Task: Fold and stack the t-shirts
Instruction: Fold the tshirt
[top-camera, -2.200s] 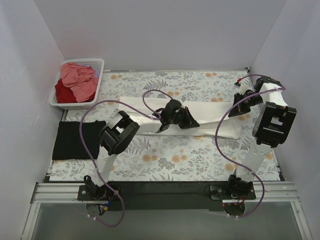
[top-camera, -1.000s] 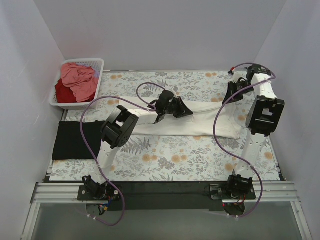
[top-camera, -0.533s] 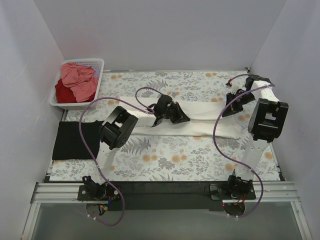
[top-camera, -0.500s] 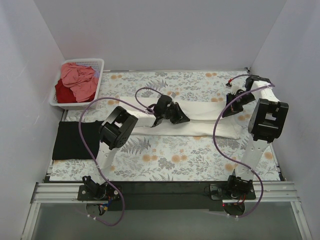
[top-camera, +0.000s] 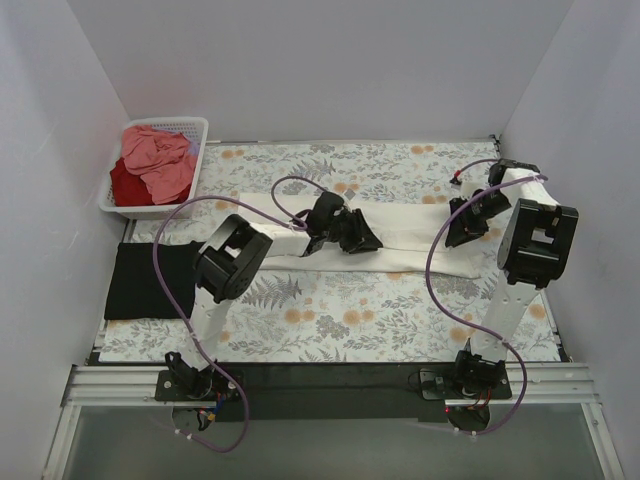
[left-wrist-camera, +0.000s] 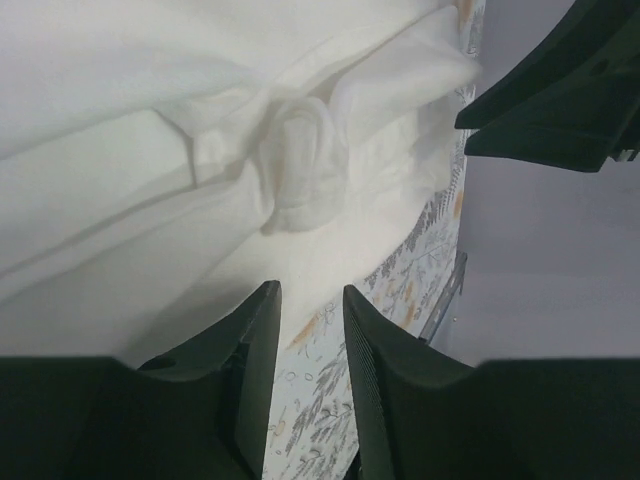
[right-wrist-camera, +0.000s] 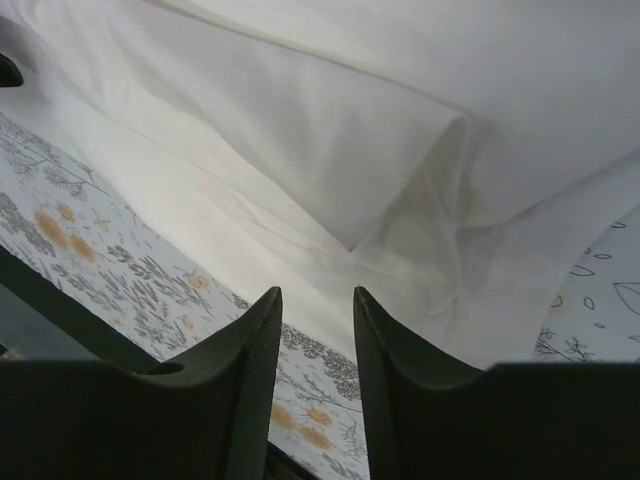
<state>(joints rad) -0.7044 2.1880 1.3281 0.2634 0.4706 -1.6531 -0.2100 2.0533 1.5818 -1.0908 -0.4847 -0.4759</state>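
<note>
Top camera first: we count four t-shirts. One cream-white t-shirt (top-camera: 410, 215) is stretched across the middle of the table (top-camera: 350, 315), and one black t-shirt (top-camera: 150, 280) lies flat at 9 o'clock. One salmon-pink t-shirt (top-camera: 155, 160) and one dark red t-shirt (top-camera: 122, 186) are bunched in the one white basket (top-camera: 145, 210) at 10 o'clock. There are two pincers. The left pincer (top-camera: 368, 241) sits over the cream shirt's middle, and the right pincer (top-camera: 452, 238) is near its 3 o'clock end.

Left wrist cam: left pincer (left-wrist-camera: 312, 290) fingers are a narrow gap apart with no cloth between them, bunched cream cloth at 12 o'clock.

Right wrist cam: same deal, right pincer (right-wrist-camera: 317, 295) slightly apart, with a folded cream edge beyond it.
</note>
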